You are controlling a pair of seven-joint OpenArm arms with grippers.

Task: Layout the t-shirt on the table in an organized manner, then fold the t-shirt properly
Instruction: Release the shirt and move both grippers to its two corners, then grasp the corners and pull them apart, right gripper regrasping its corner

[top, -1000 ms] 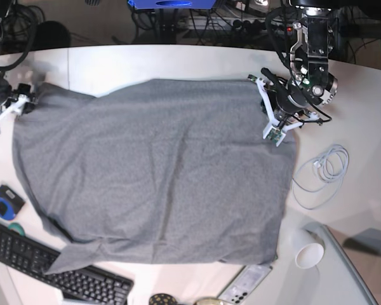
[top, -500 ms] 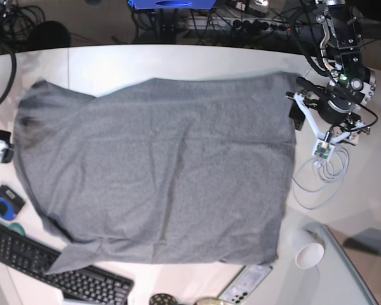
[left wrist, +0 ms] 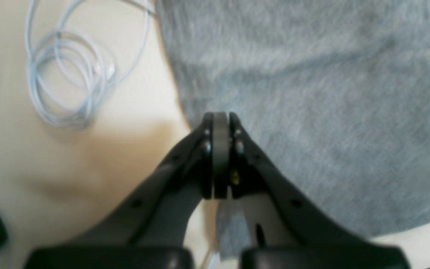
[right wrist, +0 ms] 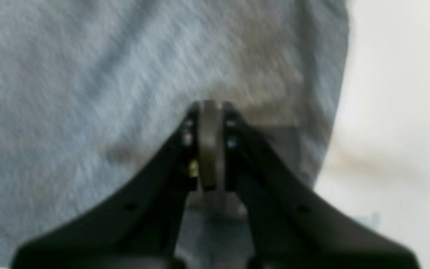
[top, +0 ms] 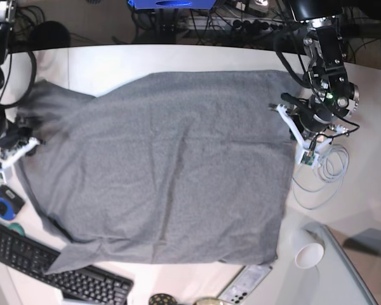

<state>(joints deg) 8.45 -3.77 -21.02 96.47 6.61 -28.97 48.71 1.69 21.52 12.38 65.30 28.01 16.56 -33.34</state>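
At the shirt's two side edges: both grippers sit closed, one at each flank of the t-shirt (top: 159,168), which lies spread face-down or face-up (cannot tell) across the table (top: 178,60).
Left gripper (left wrist: 220,119): its tips are pressed together right at the cloth edge; a scrap of grey shows beneath them, but whether any fabric is actually pinched cannot be told.
Right gripper (right wrist: 209,108): closed over the grey cloth, close to the edge; a real pinch cannot be confirmed either.
Beside the left gripper: a coiled white cable (left wrist: 69,74) lies on the bare table, just off the shirt.
Step in hand, as judged: taking hold of opposite edges to pull the shirt flat before folding.
To do it well: check that each gripper has cloth, not just table; if not, open, reach slightly further over the edge and close again.
Pull: draw both sides outward evenly and low, so the diagonal creases ease out rather than shift the whole shirt.
Watch out: the cable could snag if the left gripper drags outward.
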